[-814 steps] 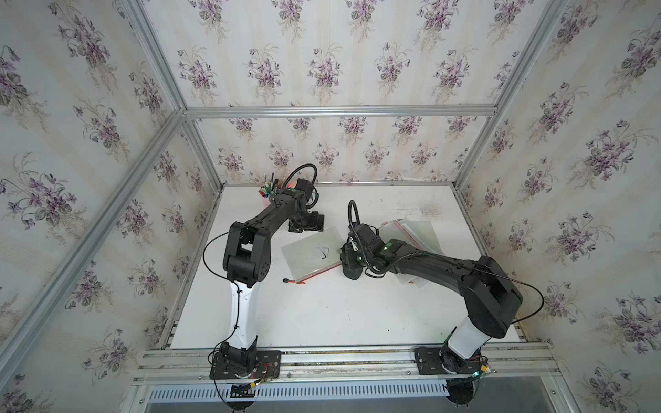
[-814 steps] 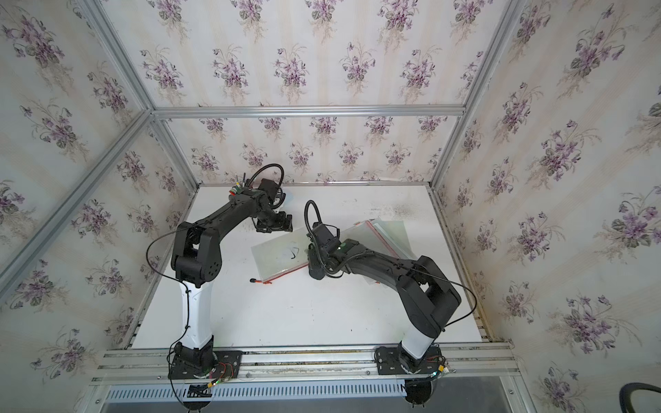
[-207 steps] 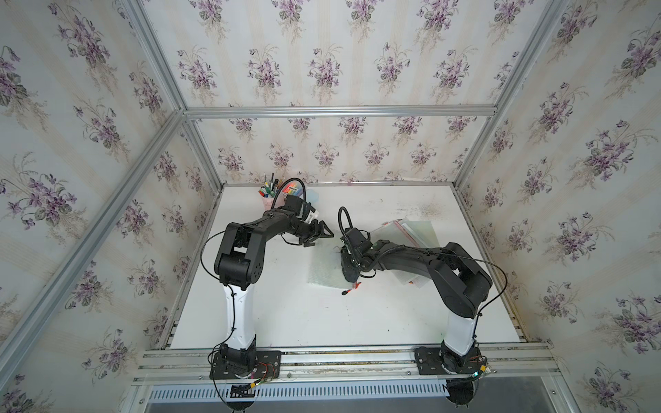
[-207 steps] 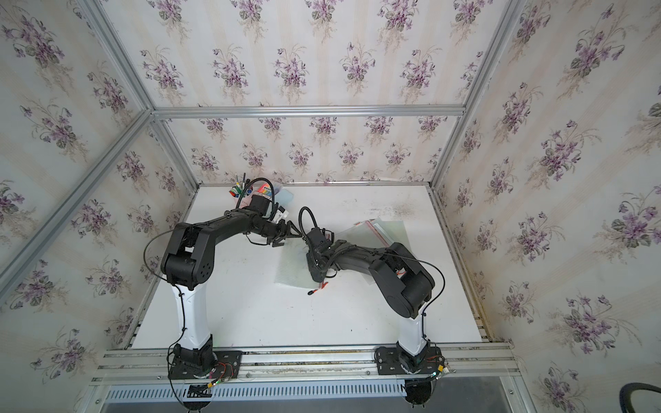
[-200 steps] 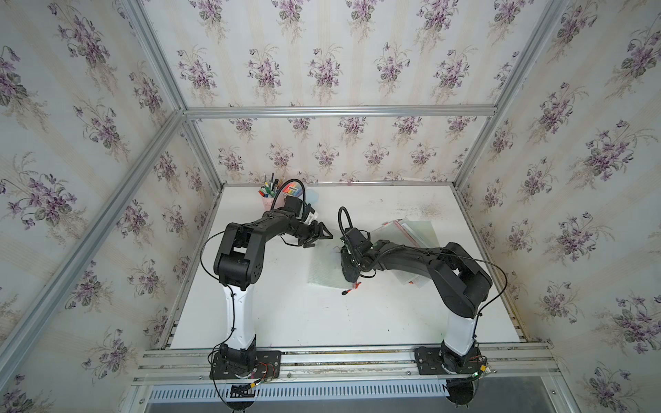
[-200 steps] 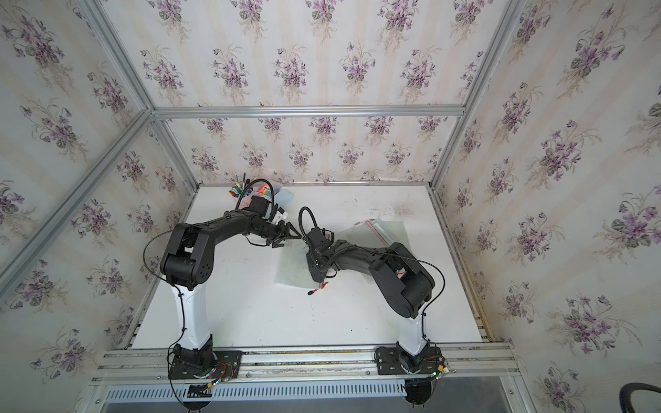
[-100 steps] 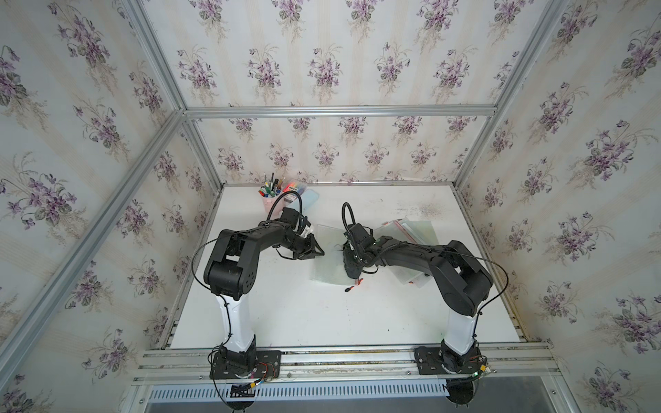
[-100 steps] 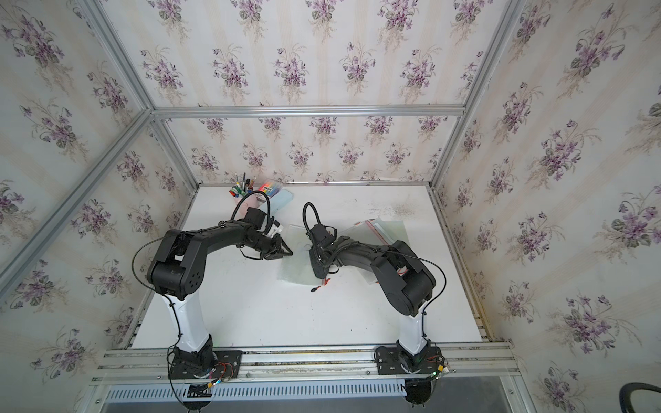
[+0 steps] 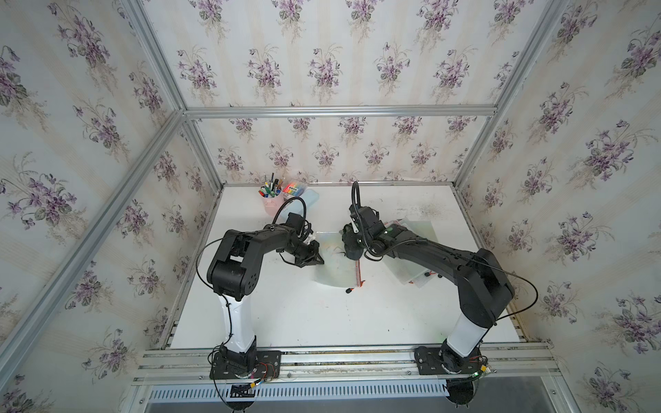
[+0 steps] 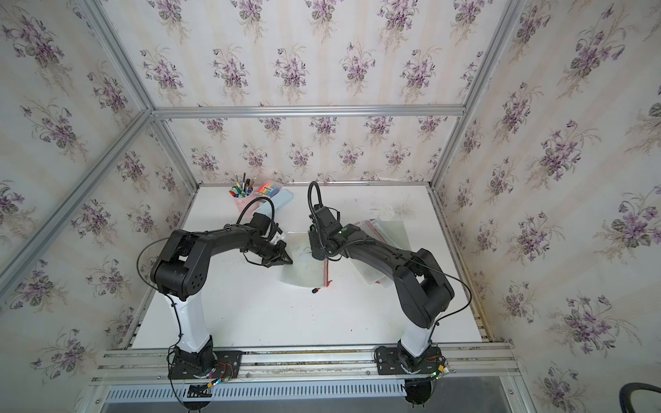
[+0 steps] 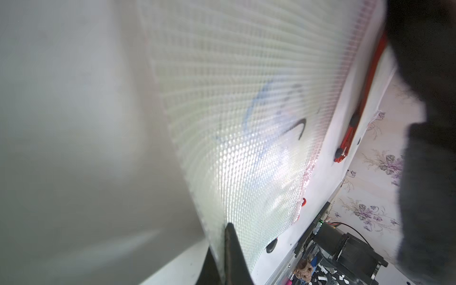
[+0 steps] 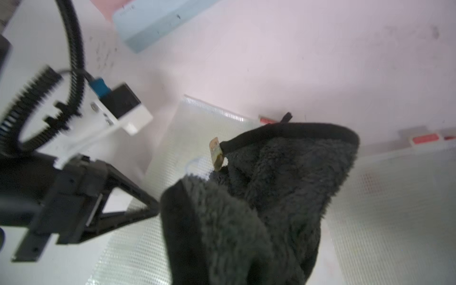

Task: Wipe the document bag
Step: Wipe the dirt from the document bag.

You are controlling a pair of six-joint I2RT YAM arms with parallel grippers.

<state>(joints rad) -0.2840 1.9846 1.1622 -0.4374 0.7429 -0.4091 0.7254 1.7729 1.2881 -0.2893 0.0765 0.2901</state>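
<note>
Document bag (image 9: 334, 270) (image 10: 304, 270): flat translucent pouch with a fine mesh weave, lying on the white table (image 9: 304, 314).
Zip (image 9: 358, 271) (image 11: 370, 74): red strip along the bag's right edge.
Marks: a curved black pen stroke (image 11: 299, 125) and a pale blue smear (image 11: 256, 103) on the bag's face.
Left gripper (image 9: 319, 260) (image 10: 288, 261) (image 11: 220, 249): pressed together, its 2 thin black fingers (image 11: 234, 259) pinching the bag's left edge.
Right gripper (image 9: 352, 246): clamped on a cloth, with its fingertips buried in the pile.
Cloth (image 12: 271, 197) (image 11: 431, 123): dark grey and fluffy with a stitched hem, bunched up, held above the bag's far-right part by the zip.
Spare pouches (image 9: 418, 232): loose stack of similar mesh sheets, just right of the bag, partly under the right arm.
Pen cup (image 9: 270, 204): pink and round, full of markers, well beyond the bag's far-left corner.
Box (image 9: 305, 200) (image 12: 153, 22): pale blue and rectangular, lying flat beyond the bag's far edge.
</note>
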